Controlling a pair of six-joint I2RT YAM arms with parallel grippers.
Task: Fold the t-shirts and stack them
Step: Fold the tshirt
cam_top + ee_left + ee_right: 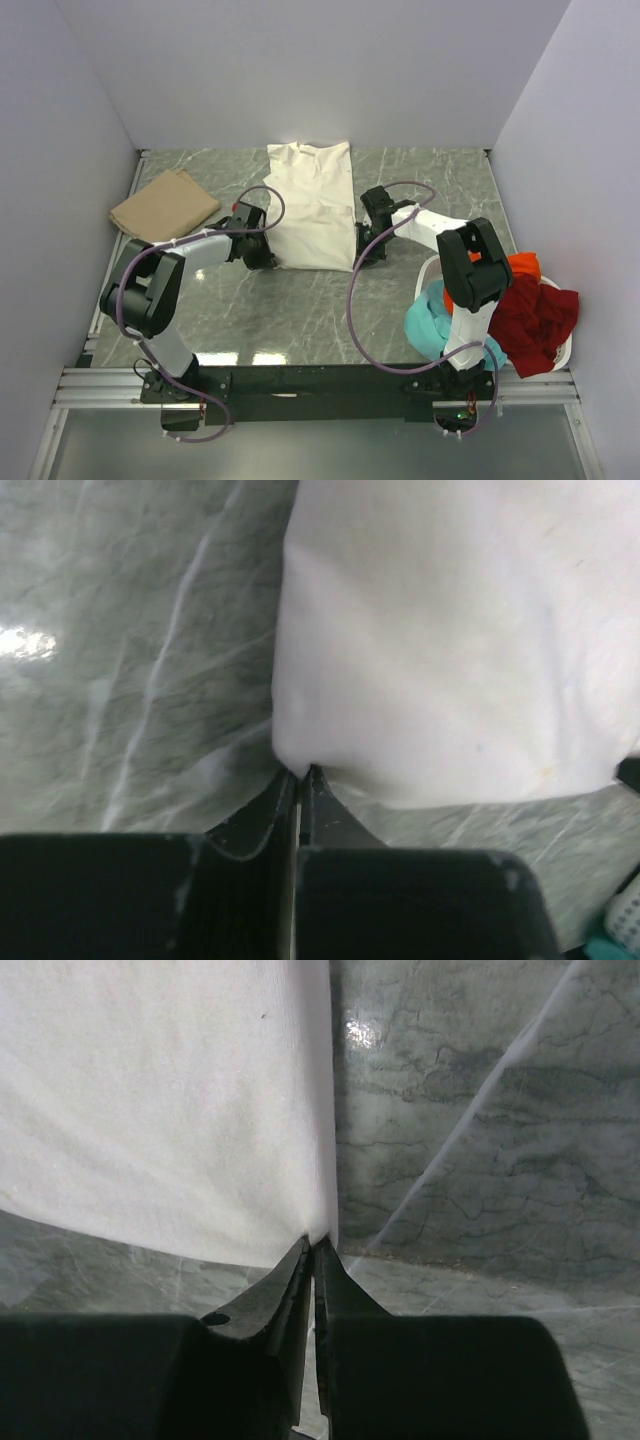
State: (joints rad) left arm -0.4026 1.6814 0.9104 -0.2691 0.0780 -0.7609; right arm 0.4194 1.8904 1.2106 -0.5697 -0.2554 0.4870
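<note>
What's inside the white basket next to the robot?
A teal t-shirt, an orange t-shirt and a dark red t-shirt are piled in the basket, spilling over its rim. The right arm covers the middle, and anything under the pile is hidden.

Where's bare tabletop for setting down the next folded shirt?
Free: near strip of table between cream-white shirt and arm bases; back-right corner. Crowded: tan shirt back-left, basket near-right, left gripper and right gripper pinching the cream-white shirt's near corners.
</note>
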